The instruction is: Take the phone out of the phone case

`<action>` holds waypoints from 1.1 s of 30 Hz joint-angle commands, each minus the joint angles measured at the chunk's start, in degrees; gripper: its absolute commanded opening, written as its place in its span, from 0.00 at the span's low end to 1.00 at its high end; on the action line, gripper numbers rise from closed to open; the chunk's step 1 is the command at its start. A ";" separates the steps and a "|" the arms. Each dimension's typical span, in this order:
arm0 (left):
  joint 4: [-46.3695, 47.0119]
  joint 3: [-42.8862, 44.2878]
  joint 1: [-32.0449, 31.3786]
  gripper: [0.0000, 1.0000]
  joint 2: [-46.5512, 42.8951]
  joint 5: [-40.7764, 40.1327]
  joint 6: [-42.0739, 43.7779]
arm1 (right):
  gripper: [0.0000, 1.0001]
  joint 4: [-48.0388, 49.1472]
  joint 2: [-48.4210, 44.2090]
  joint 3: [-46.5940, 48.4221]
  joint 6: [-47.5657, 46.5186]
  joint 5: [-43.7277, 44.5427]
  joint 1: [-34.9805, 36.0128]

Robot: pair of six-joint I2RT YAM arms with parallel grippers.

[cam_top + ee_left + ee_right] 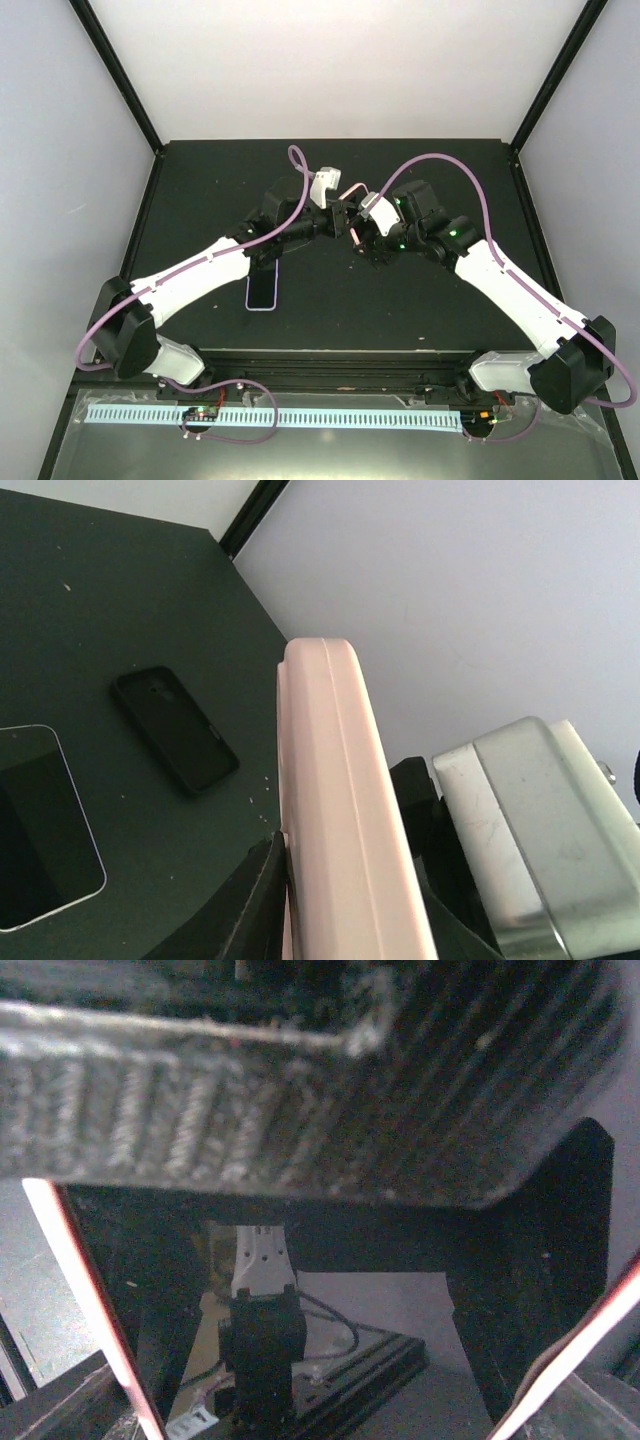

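The salmon-pink phone case [352,191] is held in the air between both arms above the middle of the table. In the left wrist view it stands edge-on [340,810], and my left gripper [350,910] is shut on it, one black finger on each face. In the right wrist view its pink rims [88,1305] frame a glossy dark phone screen [390,1350] that reflects an arm. My right gripper [320,1415] straddles the case's width, its dark fingers [55,1400] right against the rims. The two grippers meet at the case, left [344,214] and right [359,238].
A second phone with a pale rim [262,291] lies flat, screen up, under the left forearm; it also shows in the left wrist view [45,830]. A black case-like slab [175,730] lies on the dark table [420,310] beyond it. White walls stand behind and beside the table.
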 commanded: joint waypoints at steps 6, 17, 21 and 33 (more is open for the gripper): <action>5.50 -0.84 0.55 0.13 -1.70 6.17 -1.88 | 0.44 2.87 0.37 2.40 1.10 -0.73 0.33; 3.91 -3.76 4.34 0.03 -6.68 9.81 1.18 | 0.99 -1.92 0.62 3.43 -1.23 -7.73 0.25; 0.43 -6.21 6.83 0.02 -11.49 15.84 6.34 | 1.00 -3.49 -1.62 1.58 -1.57 -11.36 -0.38; -13.42 -9.28 7.88 0.02 -24.21 27.46 22.40 | 0.94 -16.92 -3.04 2.83 -20.82 -40.76 -1.33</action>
